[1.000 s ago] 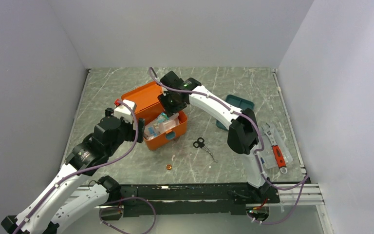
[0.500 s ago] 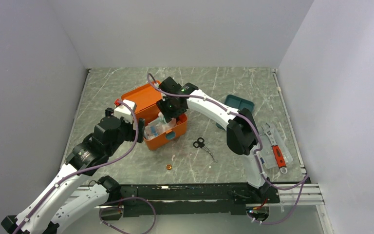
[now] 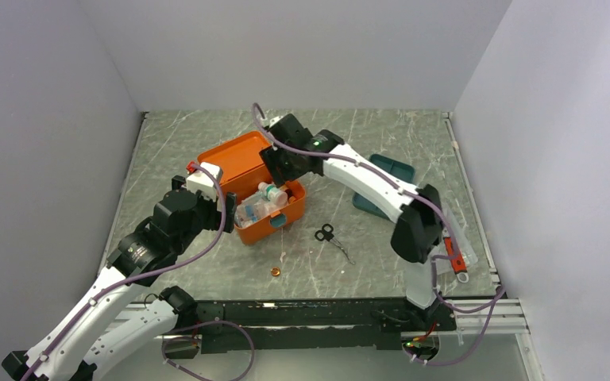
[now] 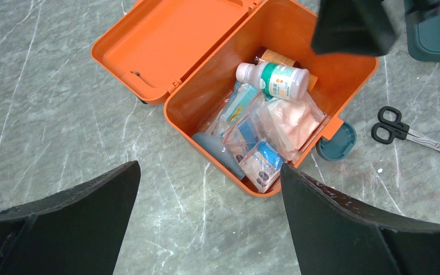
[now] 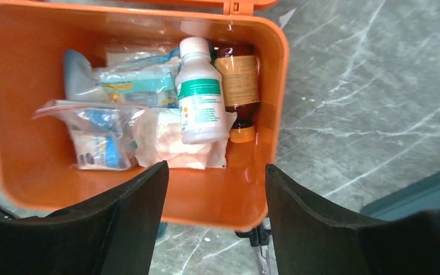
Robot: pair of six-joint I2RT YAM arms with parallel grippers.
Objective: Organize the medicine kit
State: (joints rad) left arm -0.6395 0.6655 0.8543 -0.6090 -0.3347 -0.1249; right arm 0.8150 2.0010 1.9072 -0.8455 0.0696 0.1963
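White bottle (image 5: 201, 91) now lies freed atop the packets (image 5: 109, 137), the right tool (image 5: 215, 172) having parted and lifted off it. The orange kit (image 3: 256, 233) sits on the counter (image 3: 206, 266), lid (image 3: 230, 159) thrown open, between the left tool (image 3: 227, 211), gaping empty at its near-left side, and the right tool above its far edge.

Soft, even white light falls from overhead, leaving only faint shadows under the arms on the marble table (image 3: 310, 278), a mild sheen inside the orange medicine kit (image 5: 246, 192), and the near fingers (image 4: 63, 229) dark and soft-edged in both wrist views.
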